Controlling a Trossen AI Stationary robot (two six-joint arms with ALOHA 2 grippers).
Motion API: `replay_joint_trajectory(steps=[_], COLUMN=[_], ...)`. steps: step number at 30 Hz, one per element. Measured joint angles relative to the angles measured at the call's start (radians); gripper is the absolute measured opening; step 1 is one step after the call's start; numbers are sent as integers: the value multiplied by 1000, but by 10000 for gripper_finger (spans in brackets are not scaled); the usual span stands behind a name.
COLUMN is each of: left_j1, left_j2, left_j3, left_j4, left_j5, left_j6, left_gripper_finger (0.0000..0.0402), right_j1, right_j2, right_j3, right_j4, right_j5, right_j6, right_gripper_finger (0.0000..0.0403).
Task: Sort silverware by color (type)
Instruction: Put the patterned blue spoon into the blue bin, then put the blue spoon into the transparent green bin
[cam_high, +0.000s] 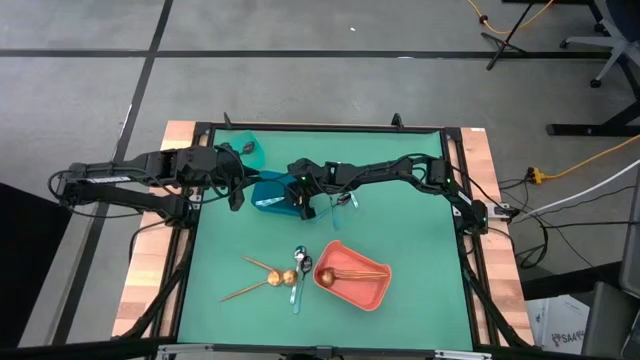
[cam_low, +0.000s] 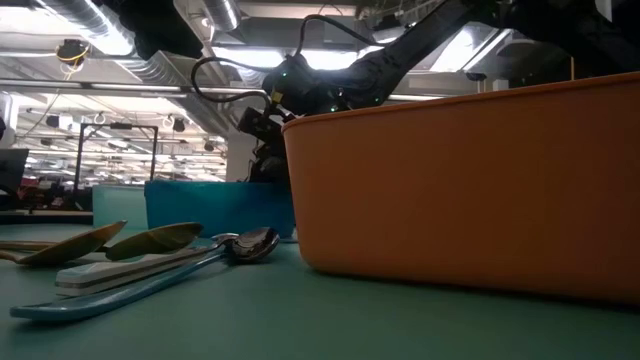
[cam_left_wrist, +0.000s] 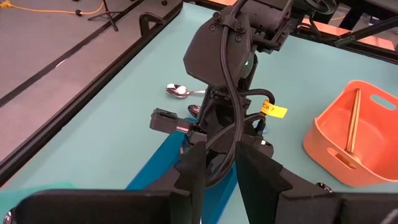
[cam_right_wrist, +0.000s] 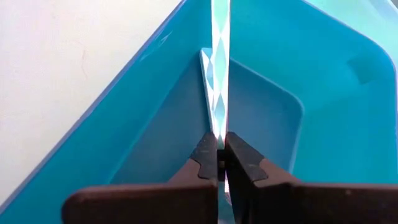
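Observation:
My right gripper (cam_right_wrist: 221, 155) reaches from the table's right over the blue bin (cam_high: 268, 192) and is shut on a utensil with a light-blue faceted handle (cam_right_wrist: 219, 74). My left gripper (cam_left_wrist: 221, 168) waits raised at the bin's left side, open, with nothing between its fingers. On the near part of the mat lie copper-gold spoons (cam_high: 262, 280), silver spoons (cam_high: 300, 263) and a light-blue-handled piece (cam_low: 110, 295). The coral bin (cam_high: 370, 290) holds copper-gold utensils (cam_left_wrist: 354, 118). A teal bin (cam_high: 245, 148) stands at the far left. My right gripper pinches the light-blue handle (cam_right_wrist: 219, 127) between its two fingertips, which lie on its two flat sides. The fingers slant down toward the bin, and the handle runs on ahead of them along their line. It hangs clear above the blue bin's floor (cam_right_wrist: 267, 124); its far end is out of the frame.
The two arms stand close together over the blue bin (cam_left_wrist: 155, 177). The coral bin (cam_low: 460, 180) sits near the front, right of the loose silverware. A black frame (cam_high: 455, 170) rims the green mat; open mat lies at the right and near left.

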Motion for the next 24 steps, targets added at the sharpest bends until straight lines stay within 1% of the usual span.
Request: replay_joint_trajectory(steps=[4,6,13,16,19,24], left_j1=[0,0,0,0,0,0], left_j2=[0,0,0,0,0,0], left_j3=[0,0,0,0,0,0], left_j4=[0,0,0,0,0,0], left_j5=[0,0,0,0,0,0], left_j6=[0,0,0,0,0,0], left_gripper_finger=[80,80,80,80,80,80], right_j1=[0,0,-1,-1,-1,-1], right_j2=[0,0,0,0,0,0], right_j3=[0,0,0,0,0,3], right_j4=[0,0,3,3,3,-2], right_j5=[0,-1,-1,-1,0,1], right_j6=[-1,-2,-2,-2,-2,-1], right_gripper_finger=[5,15,91,112,120,122])
